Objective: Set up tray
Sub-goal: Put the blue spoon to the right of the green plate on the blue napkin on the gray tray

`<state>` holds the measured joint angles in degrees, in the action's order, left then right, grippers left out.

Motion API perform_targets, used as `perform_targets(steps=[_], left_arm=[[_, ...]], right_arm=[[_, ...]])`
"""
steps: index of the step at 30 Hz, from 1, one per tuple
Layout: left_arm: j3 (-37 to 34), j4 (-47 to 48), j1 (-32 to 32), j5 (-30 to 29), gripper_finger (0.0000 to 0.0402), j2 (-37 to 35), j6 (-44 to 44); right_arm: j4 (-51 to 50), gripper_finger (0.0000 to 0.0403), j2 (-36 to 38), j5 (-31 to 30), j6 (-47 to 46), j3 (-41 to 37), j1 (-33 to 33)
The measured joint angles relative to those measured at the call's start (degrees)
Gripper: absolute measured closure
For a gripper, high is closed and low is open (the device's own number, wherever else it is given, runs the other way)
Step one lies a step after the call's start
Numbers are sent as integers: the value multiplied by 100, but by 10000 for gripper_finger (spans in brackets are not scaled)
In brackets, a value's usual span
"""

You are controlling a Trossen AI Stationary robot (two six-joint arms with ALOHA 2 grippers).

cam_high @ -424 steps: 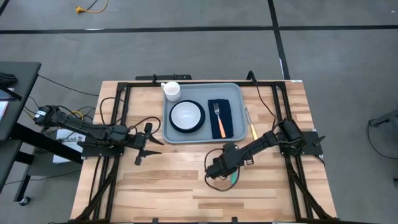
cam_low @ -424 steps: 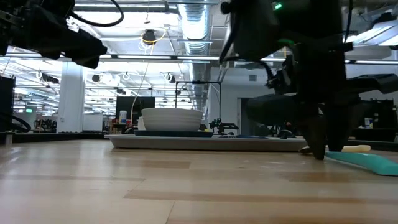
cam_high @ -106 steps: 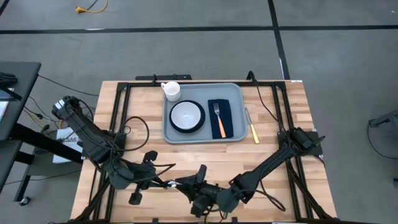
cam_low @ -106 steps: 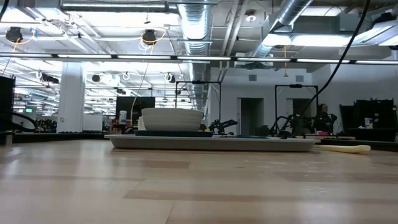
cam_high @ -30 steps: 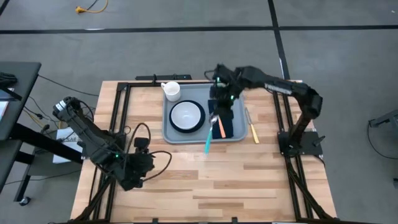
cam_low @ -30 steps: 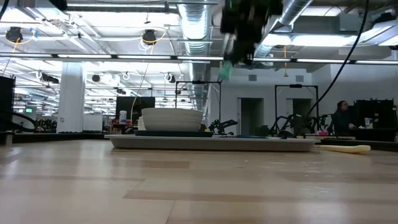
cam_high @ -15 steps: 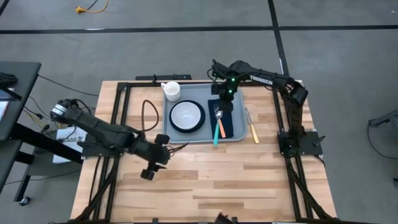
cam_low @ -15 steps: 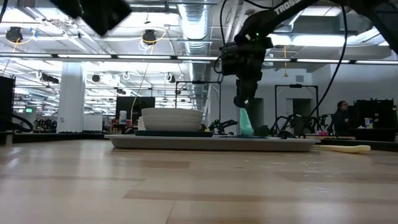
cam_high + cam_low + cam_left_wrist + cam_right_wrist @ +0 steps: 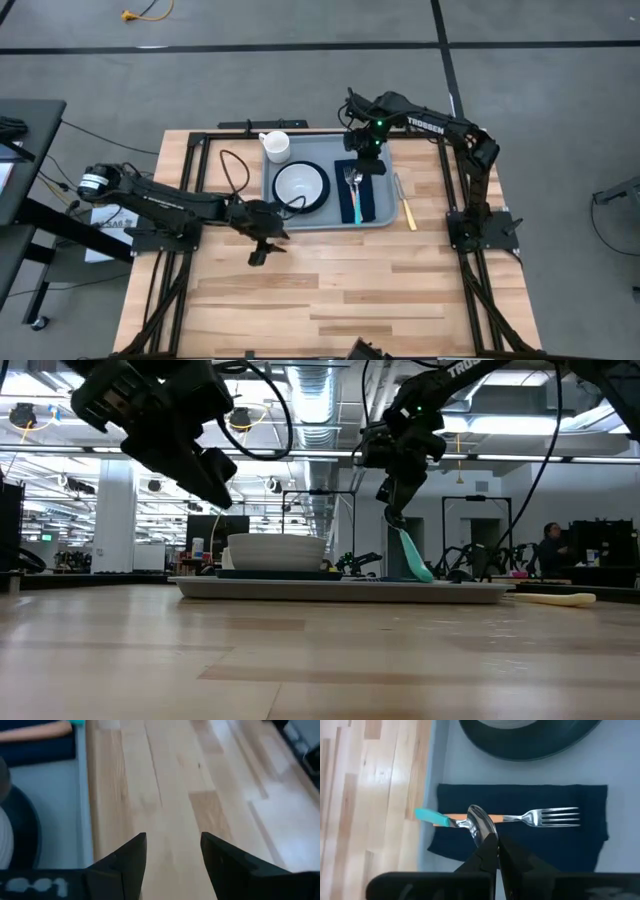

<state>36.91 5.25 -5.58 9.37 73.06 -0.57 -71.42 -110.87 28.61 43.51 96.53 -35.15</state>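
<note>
The grey-blue tray (image 9: 380, 150) lies at the table's far middle. It carries a white bowl on a dark plate (image 9: 300, 185), a white mug (image 9: 276, 146) and a navy napkin (image 9: 371, 197). An orange-handled fork (image 9: 545, 816) lies on the napkin. My right gripper (image 9: 352, 176) hovers over the napkin, shut on a teal-handled spoon (image 9: 346, 205). My left gripper (image 9: 260, 250) hangs open above bare wood by the tray's near left corner, with nothing between its fingers (image 9: 127, 857). My right gripper pinches the spoon's metal bowl (image 9: 479, 822) between its two fingers, at its rim. The fingers slant down from above and from the far side. The spoon tilts, its teal handle (image 9: 412, 563) lowest and toward the near edge, over the napkin beside the fork. Whether that end touches the napkin I cannot tell.
A yellow-handled knife (image 9: 403, 201) lies on the wood just right of the tray. The near half of the table (image 9: 330, 300) is bare wood. Black frame rails (image 9: 160, 290) run along both sides.
My right gripper has come down over the napkin with the spoon, whose teal handle has sunk from high up to tray level and swung in beside the fork. My left arm has swung from the near left toward the tray's near left corner and has sunk, fingers still open.
</note>
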Motion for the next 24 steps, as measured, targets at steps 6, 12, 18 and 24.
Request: perform_targets(steps=[6,12,18,24], left_arm=[[-282,-1048,-186,-51,226,0,-499],[-282,-1319,-585,-766,226,0,-838],[-285,-1286,-768,-1354,226,-85,-776],[-285,-400,-598,-1244,226,-961,30]], right_arm=[[-30,403,0,-6,391,116,-9],[4,403,0,1,1087,129,-9],[242,403,0,259,1233,131,-9],[334,403,0,460,1269,168,-6]])
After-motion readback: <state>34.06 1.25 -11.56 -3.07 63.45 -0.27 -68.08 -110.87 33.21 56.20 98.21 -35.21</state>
